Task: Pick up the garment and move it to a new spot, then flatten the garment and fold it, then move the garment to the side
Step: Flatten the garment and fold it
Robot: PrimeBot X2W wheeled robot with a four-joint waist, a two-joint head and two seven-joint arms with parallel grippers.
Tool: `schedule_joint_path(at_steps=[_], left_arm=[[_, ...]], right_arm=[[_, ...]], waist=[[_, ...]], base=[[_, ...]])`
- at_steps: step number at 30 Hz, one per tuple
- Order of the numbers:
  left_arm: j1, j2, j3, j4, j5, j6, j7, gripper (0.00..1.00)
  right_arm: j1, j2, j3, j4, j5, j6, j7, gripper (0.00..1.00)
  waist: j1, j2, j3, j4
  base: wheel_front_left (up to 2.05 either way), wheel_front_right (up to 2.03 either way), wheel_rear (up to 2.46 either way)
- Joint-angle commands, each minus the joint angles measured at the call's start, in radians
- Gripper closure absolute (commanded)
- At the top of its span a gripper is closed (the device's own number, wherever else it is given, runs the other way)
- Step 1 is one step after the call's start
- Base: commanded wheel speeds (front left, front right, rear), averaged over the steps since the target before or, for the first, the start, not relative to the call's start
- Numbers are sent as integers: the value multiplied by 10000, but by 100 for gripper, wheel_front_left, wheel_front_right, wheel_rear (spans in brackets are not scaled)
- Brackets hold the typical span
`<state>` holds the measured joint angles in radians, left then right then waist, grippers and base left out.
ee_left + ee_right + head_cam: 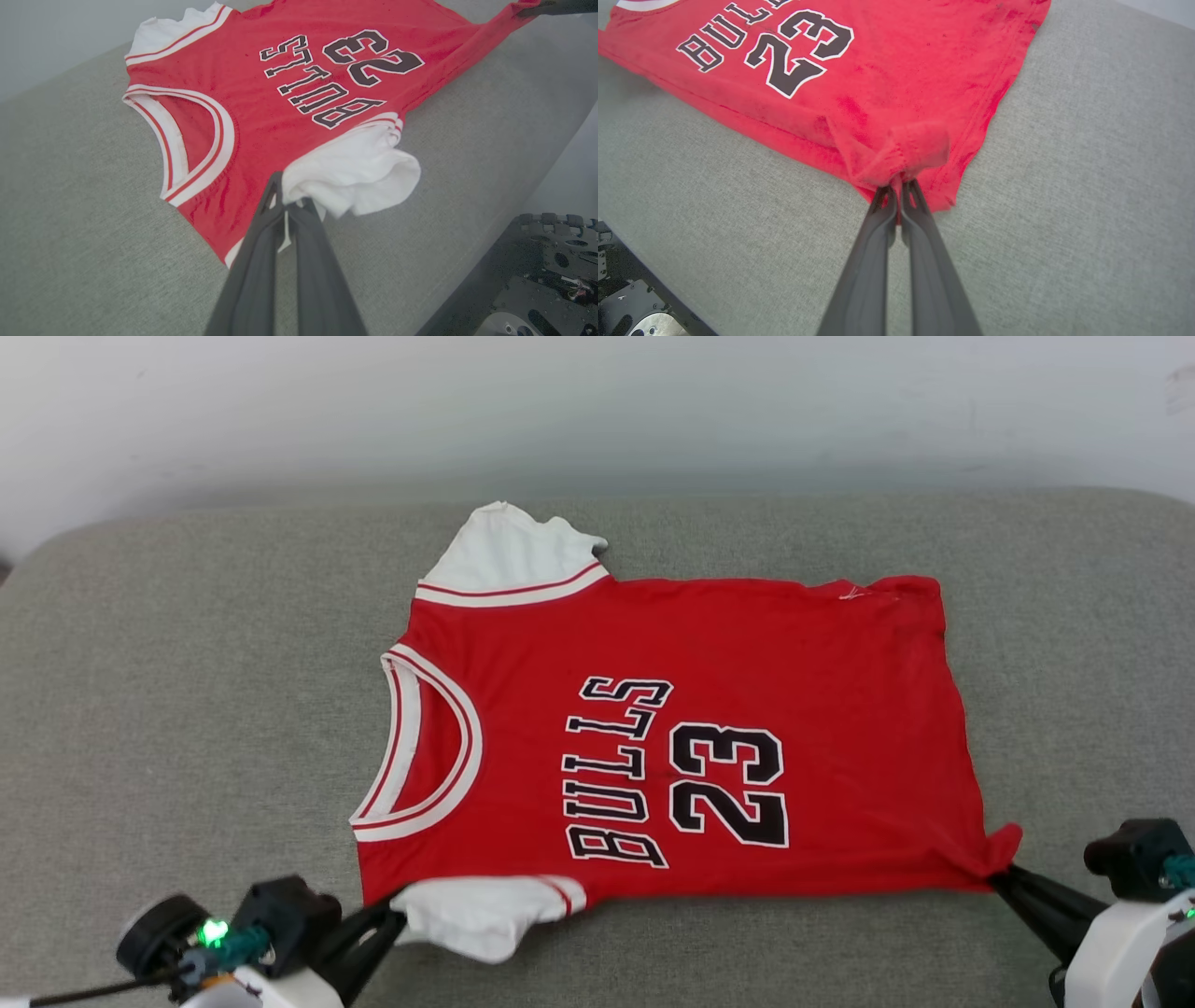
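Two pinches held the jersey [747,653] flat, my left claw [394,907] on the near sleeve [476,915], right claw [999,875] on the hem corner [1004,845]; fold and side-move were not yet done.

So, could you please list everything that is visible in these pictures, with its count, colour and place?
garment: one, red with white sleeves and black "BULLS 23", spread on the padded surface, neck toward the robot's left.
padded surface: one, grey fabric, under the garment.
wall: one, white, behind the surface.
metal plate: one, black with holes, below the surface's near edge.
left gripper: one, dark fingers, shut on the garment's near white sleeve.
right gripper: one, dark fingers, shut on the garment's near hem corner.
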<state>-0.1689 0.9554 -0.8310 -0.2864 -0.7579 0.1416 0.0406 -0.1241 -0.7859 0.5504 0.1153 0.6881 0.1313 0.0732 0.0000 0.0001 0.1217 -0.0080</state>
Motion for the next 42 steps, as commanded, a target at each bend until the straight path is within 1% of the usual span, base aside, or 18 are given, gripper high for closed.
schedule_joint_path(at_steps=[1, 3, 4, 6, 13, 18, 20, 22, 26, 27, 28, 29, 30, 33, 37, 42], left_arm=[[-190, -55, 88, -18, 72, 27, -41, 100], [-507, -83, 217, -11, 110, -47, -6, 100], [-1067, -177, 316, 154, 239, -260, 100, 100], [-1432, -227, 333, 340, 325, -450, 223, 100], [-2481, -532, 295, 1264, 414, -1063, 650, 100], [-3064, -801, 130, 2098, 499, -1430, 1013, 100], [-3339, -893, -1, 2488, 758, -1551, 1148, 100], [-3529, -1126, -123, 2947, 891, -1616, 1204, 100], [-3849, -1503, -280, 3887, 1140, -1756, 1054, 100], [-3908, -1602, -312, 4073, 1192, -1800, 986, 77], [-3976, -1684, -344, 4261, 1308, -1785, 867, 28], [-4005, -1759, -394, 4427, 1393, -1766, 785, 0], [-4007, -1835, -436, 4591, 1449, -1757, 703, 0], [-3909, -2130, -402, 4972, 1376, -1602, 432, 0], [-3621, -2292, -264, 5272, 1206, -1289, 199, 0], [-3014, -2387, 63, 4929, 753, -559, 31, 0]], right_arm=[[-176, 110, -96, 3, -17, -11, 78, 100], [-322, 217, -272, 57, 44, -11, 222, 100], [-608, 325, -444, 167, -178, -12, 458, 100], [-845, 436, -446, 218, -277, -12, 617, 100], [-1654, 809, -306, 565, -591, -12, 1037, 100], [-2167, 958, -64, 803, -789, -12, 1284, 100], [-2370, 994, 0, 909, -871, -12, 1281, 100], [-2558, 1037, 74, 1059, -979, -12, 1323, 100], [-2849, 1141, 218, 1310, -1062, -12, 1353, 100], [-2902, 1162, 246, 1357, -1062, -12, 1353, 100], [-2943, 1192, 253, 1411, -1058, -12, 1359, 100], [-2994, 1210, 218, 1462, -1121, -12, 1284, 88], [-3021, 1244, 165, 1546, -1154, -12, 1251, 0], [-2935, 1352, 121, 1723, -1211, -12, 1264, 0], [-2748, 1399, 38, 1802, -1252, -12, 1362, 0], [-2441, 1569, -476, 1737, -1208, -12, 1677, 0]], waist=[[0, -1, 88, -4], [0, -1, 275, -10], [0, -1, 625, 7], [0, -1, 812, -23], [0, -1, 1314, -160], [0, -1, 1680, -199], [0, -1, 1842, -194], [0, -1, 1950, -190], [0, -1, 2060, -220], [0, -1, 2067, -228], [0, -1, 2066, -234], [0, -1, 2054, -233], [0, -1, 2033, -232], [0, -1, 1867, -182], [0, -1, 1520, -107], [0, -1, 1013, 26]], base=[[0, 0, 0], [0, 0, 0], [0, 0, 0], [0, 0, 0], [0, 0, 0], [0, 0, 0], [0, 0, 0], [0, 0, 0], [0, 0, 0], [0, 0, 0], [0, 0, 0], [0, 0, 0], [0, 0, 0], [0, 0, 0], [0, 0, 0], [0, 0, 0]])
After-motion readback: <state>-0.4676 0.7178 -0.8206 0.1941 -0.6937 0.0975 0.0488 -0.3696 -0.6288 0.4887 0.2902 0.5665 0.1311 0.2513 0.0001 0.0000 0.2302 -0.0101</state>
